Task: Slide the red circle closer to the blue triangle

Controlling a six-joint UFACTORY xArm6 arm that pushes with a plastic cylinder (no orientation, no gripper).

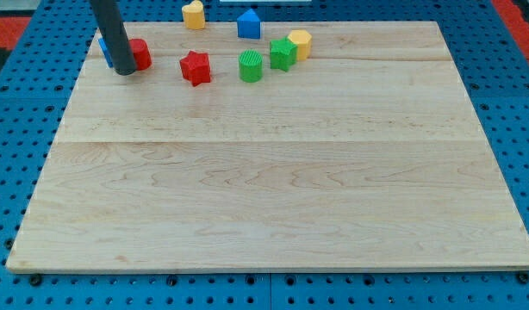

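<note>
Upper left of the frame: my tip (124,71), a bare rod holding nothing, touches the red circle (140,53), which lies just right; a blue block (102,47) peeks out left, mostly hidden.

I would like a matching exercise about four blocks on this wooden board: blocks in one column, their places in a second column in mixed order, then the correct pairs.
Blocks:
1. red star
2. blue block with a pointed top
3. red circle
4. green cylinder

Places:
A. touching my tip, on its right in the view
B. near the board's top edge, right of a yellow block
C. just left of the green cylinder
D. between the red star and another green block

Pairs: 1-C, 2-B, 3-A, 4-D
</note>
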